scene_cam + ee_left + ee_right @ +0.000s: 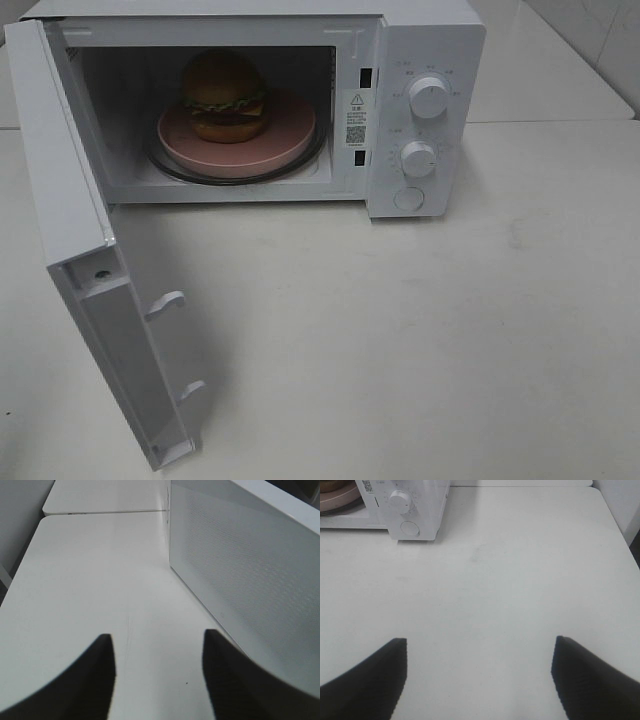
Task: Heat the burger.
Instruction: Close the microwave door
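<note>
The burger (225,95), with a brown domed bun, green lettuce and a dark patty, sits on a round pink plate (290,125) inside the white microwave (425,40). The microwave door (75,230) is swung fully open toward the front left. Neither gripper shows in the exterior high view. My left gripper (157,675) is open and empty over the bare table, beside the outer face of the open door (250,580). My right gripper (480,680) is open and empty over the table, well in front of the microwave's control panel (407,510).
The microwave panel carries two round knobs (429,97) (418,158) and a round door button (408,198). A glass turntable (165,165) lies under the plate. The white table (450,330) stretches in front and to the right. A second table (540,70) abuts behind.
</note>
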Robot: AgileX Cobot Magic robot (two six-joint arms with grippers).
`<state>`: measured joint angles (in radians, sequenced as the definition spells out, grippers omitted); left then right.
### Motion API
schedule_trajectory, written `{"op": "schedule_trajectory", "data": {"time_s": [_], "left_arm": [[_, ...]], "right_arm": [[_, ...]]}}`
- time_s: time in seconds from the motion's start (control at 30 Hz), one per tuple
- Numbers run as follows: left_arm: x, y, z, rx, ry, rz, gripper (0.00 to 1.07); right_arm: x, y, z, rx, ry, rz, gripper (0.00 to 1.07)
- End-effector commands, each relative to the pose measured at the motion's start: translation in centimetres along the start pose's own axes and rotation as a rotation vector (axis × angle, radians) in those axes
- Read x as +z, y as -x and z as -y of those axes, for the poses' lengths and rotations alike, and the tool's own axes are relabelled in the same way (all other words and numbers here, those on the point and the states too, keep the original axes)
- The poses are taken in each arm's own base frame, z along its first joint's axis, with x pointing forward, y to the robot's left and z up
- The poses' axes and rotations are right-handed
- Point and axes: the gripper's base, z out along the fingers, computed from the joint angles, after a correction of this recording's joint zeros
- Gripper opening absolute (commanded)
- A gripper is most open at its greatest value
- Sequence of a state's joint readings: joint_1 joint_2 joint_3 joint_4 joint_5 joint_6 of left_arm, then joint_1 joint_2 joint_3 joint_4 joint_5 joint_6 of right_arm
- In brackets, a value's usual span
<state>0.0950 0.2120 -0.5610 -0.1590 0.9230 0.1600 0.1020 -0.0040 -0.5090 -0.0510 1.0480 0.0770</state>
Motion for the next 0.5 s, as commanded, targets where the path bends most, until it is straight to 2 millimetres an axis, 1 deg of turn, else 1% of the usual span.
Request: {"op": "schedule_trajectory", "data": {"time_s": [0.03, 0.1, 0.13, 0.17, 0.2, 0.23, 0.27, 0.3, 0.4, 0.47, 0.5], "left_arm": [[0.7, 0.8, -0.2, -0.001, 0.004, 0.007, 0.28], [1.8, 1.6, -0.4, -0.008, 0.01, 0.009, 0.07], [1.8, 1.6, -0.4, -0.008, 0.01, 0.009, 0.07], [2.2, 1.9, -0.5, -0.011, 0.013, 0.011, 0.02], [3.1, 2.5, -0.7, -0.016, 0.018, 0.016, 0.0], [3.1, 2.5, -0.7, -0.016, 0.018, 0.016, 0.0], [3.6, 2.8, -0.8, -0.019, 0.022, 0.019, 0.0], [4.7, 3.3, -1.1, -0.024, 0.028, 0.017, 0.0], [5.2, 3.6, -1.2, -0.024, 0.032, 0.021, 0.0], [7.1, 4.5, -1.6, 0.01, 0.05, 0.054, 0.0], [7.1, 4.5, -1.6, 0.01, 0.05, 0.054, 0.0]], "right_arm": [[-0.3, -0.2, 0.0, 0.013, -0.002, 0.037, 0.76], [-0.3, -0.2, 0.0, 0.013, -0.002, 0.037, 0.76], [-0.3, -0.2, 0.0, 0.013, -0.002, 0.037, 0.76], [-0.3, -0.2, 0.0, 0.013, -0.002, 0.037, 0.76], [-0.3, -0.2, 0.0, 0.013, -0.002, 0.037, 0.76], [-0.3, -0.2, 0.0, 0.013, -0.002, 0.037, 0.76], [-0.3, -0.2, 0.0, 0.013, -0.002, 0.037, 0.76], [-0.3, -0.2, 0.0, 0.013, -0.002, 0.037, 0.76], [-0.3, -0.2, 0.0, 0.013, -0.002, 0.037, 0.76], [-0.3, -0.2, 0.0, 0.013, -0.002, 0.037, 0.76], [-0.3, -0.2, 0.0, 0.013, -0.002, 0.037, 0.76]]}}
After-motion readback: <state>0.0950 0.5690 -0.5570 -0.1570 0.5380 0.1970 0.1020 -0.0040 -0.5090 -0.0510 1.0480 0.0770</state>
